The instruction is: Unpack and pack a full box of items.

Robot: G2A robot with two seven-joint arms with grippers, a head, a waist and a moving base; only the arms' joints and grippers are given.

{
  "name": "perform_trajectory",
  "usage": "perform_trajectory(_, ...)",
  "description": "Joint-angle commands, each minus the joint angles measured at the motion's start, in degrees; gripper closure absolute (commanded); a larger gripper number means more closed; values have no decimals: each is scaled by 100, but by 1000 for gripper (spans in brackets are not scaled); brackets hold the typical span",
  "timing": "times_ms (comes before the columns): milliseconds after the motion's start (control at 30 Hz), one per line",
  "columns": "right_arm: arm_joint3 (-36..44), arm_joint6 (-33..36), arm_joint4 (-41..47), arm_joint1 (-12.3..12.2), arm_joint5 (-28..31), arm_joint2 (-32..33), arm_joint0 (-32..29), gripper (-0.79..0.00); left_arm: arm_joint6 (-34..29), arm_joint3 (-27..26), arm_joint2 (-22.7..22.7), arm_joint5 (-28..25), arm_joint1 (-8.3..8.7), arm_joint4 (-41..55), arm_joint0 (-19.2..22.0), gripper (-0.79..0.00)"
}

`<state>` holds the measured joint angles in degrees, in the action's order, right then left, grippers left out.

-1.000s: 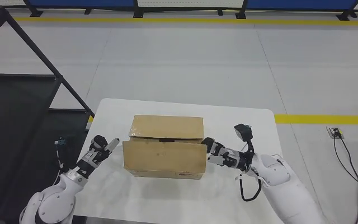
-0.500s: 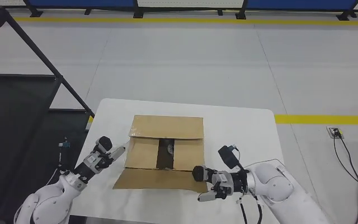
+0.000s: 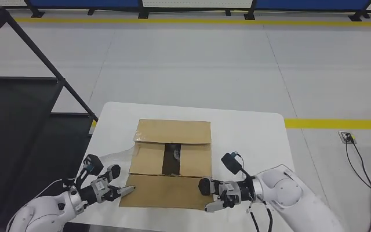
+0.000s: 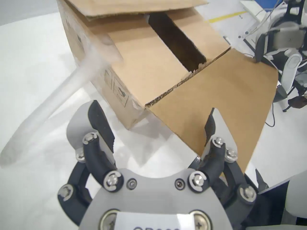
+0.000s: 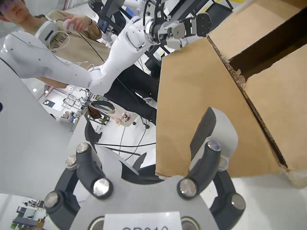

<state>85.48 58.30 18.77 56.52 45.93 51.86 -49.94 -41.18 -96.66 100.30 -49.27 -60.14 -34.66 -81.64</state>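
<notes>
**Box mid-tabletop, near flap out, both sets of fingers open**

box [image 3: 171, 152] sits upright in the middle of the tabletop [image 3: 255, 133]
far flap [image 3: 174, 131] lies over the far part of the top
the two inner flaps are down with a dark gap [image 3: 173, 159] between them; something greyish is in the gap, too small to tell what
near flap [image 3: 165, 191] is folded out toward me, about level, sticking out past the box's near wall

my left fingers [image 3: 119, 188] are at that flap's left corner, spread wide and holding nothing; the left wrist view shows the corner just beside one pad, can't tell if it touches
my right fingers [image 3: 211, 196] are at the flap's right corner, also spread wide and holding nothing; the right wrist view shows the corner in the opening, next to one pad

both arms are low over the tabletop's near edge, one on each side of the flap
</notes>
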Motion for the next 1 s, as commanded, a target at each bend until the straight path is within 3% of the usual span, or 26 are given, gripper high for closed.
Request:
perform_trajectory(0, -152, -1, 362, 46, -39, -70, 140, -785, 7, 26, -27, -13, 18, -199, -2, -785)
perform_trajectory(167, -441, -361, 1176, 175, -75, -132, 382, -785, 256, 134, -158, 103, 35, -564, 18, -785)
perform_trajectory(367, -441, -361, 1176, 175, -75, -132, 382, -785, 729, 39, -295, 566, 35, -1389, -24, -785)
perform_trajectory(567, -449, -397, 1183, 176, -133, -137, 363, -785, 923, -43, -390, 696, 31, -1590, -146, -785)
perform_trajectory(700, -596, -746, 1570, 240, -861, -170, 371, -785, 923, -43, -390, 696, 31, -1590, -146, -785)
perform_trajectory(967, -1555, -704, 2496, 479, -2008, -377, 831, -785, 923, -43, -390, 696, 31, -1590, -146, -785)
